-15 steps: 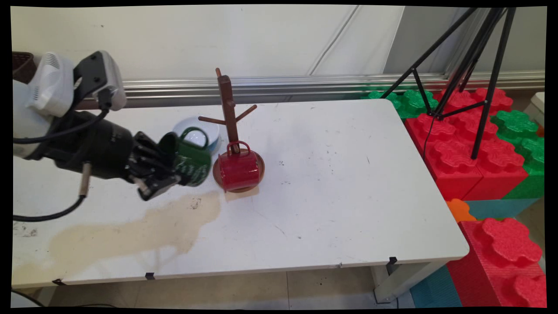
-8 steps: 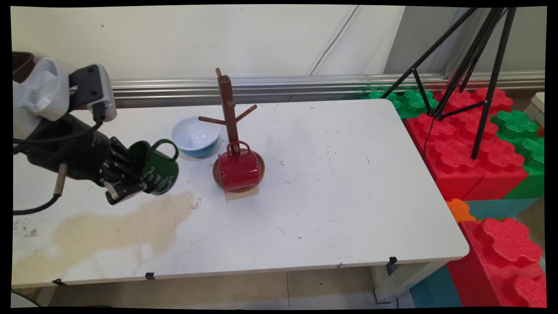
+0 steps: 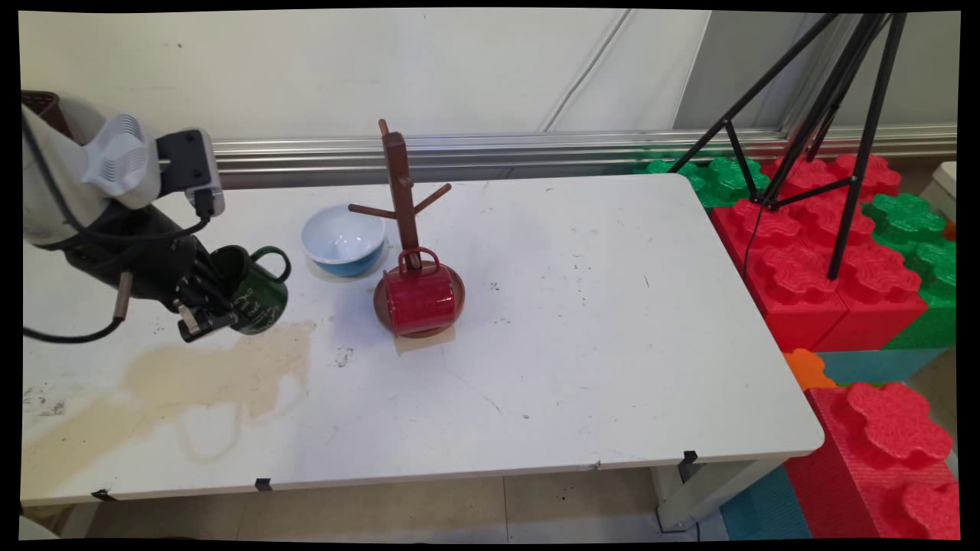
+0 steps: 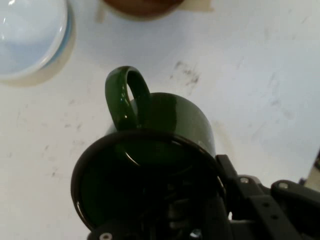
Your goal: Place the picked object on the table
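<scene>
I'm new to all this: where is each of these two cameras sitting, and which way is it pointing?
Main view: fixed above the table's near side, looking down across it to the wall; the arm enters at left, its gripper shut on a green mug.
Hand view: on the hand, looking along the gripper at the table; black linkage rises from the bottom.
Shared: the green mug, the blue bowl and the mug tree's base.

My main camera stands above the table's [image 3: 582, 321] near side and looks across it to the wall. My hand camera looks along my gripper [image 3: 210, 302], very close. Both views share the green mug [image 3: 256, 295] [image 4: 165, 130] and the blue bowl [image 3: 342, 241] [image 4: 30, 35] beyond my fingers.
</scene>
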Motion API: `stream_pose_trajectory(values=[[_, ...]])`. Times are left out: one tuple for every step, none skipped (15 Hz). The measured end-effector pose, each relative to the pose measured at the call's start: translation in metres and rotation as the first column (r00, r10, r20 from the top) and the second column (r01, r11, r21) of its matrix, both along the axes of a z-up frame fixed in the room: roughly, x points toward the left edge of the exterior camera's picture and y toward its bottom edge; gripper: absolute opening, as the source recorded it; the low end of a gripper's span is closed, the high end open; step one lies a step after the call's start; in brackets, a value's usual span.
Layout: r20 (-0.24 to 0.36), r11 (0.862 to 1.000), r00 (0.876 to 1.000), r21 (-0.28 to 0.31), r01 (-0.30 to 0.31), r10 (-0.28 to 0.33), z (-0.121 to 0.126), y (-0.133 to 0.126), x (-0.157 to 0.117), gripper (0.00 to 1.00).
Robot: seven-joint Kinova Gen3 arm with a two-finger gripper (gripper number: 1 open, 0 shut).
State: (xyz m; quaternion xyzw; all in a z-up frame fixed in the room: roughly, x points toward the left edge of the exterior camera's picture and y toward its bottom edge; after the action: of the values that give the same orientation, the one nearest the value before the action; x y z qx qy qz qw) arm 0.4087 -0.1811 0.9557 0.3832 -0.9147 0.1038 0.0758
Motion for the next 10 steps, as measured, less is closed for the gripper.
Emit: stream_pose_trajectory(values=[[0.009,1.000,1.000,0.007,0.001,-0.001,-0.002,-0.003,0.003,0.00],[0.021,1.000,1.000,0.016,0.002,-0.002,-0.006,-0.008,0.007,0.00],[0.028,1.000,1.000,0.022,0.002,-0.003,-0.008,-0.012,0.010,0.00],[0.040,1.000,0.999,0.030,0.002,-0.004,-0.011,-0.017,0.015,0.00],[0.047,0.999,0.999,0.035,0.002,-0.003,-0.014,-0.020,0.018,0.00],[0.058,0.999,0.998,0.042,0.002,-0.005,-0.017,-0.025,0.024,0.00],[0.065,0.999,0.998,0.047,0.002,-0.005,-0.020,-0.028,0.027,0.00],[0.074,0.999,0.997,0.054,0.001,-0.005,-0.024,-0.033,0.033,0.00],[0.081,0.998,0.997,0.059,0.001,-0.006,-0.027,-0.037,0.037,0.00],[0.089,0.998,0.996,0.064,0.000,-0.006,-0.031,-0.042,0.043,0.00]])
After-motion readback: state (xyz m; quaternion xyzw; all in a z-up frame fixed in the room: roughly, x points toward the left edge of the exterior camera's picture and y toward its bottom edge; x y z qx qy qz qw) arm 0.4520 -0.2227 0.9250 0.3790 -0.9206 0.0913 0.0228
